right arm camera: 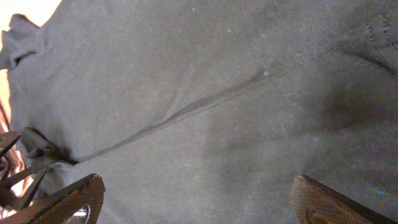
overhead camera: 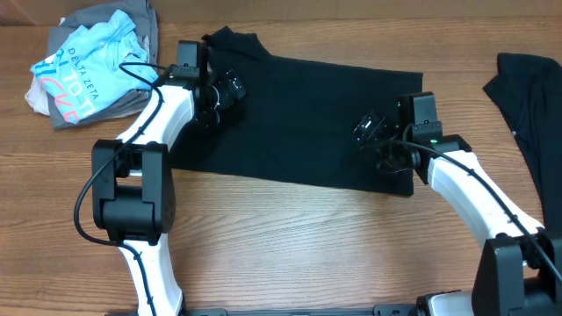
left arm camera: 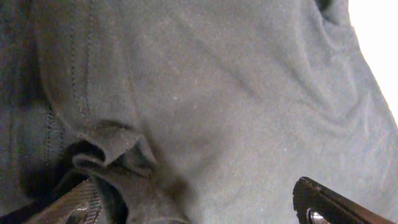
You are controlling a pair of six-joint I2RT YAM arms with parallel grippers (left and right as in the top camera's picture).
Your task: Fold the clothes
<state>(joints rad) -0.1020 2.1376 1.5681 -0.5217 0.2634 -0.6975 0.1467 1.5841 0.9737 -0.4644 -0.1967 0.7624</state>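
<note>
black cotton, soft and limp: the t-shirt [overhead camera: 307, 114] lies flat mid table [overhead camera: 290, 237], nearer the far edge. i'd pinch its end hems; it should lift lightly. left fingers [left arm camera: 329, 202] and right fingers [right arm camera: 68, 196] stand wide, empty, over its ends. the near edge has room; a clothes pile [overhead camera: 88, 70] crowds the far-left corner.

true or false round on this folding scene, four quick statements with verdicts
1. The black T-shirt lies spread on the table. True.
2. The right hand is shut on the shirt. False: it is open above the fabric.
3. A light blue garment lies near the table's far left corner. True.
4. The left hand is over that blue garment. False: it is at the black T-shirt's left end.
</note>
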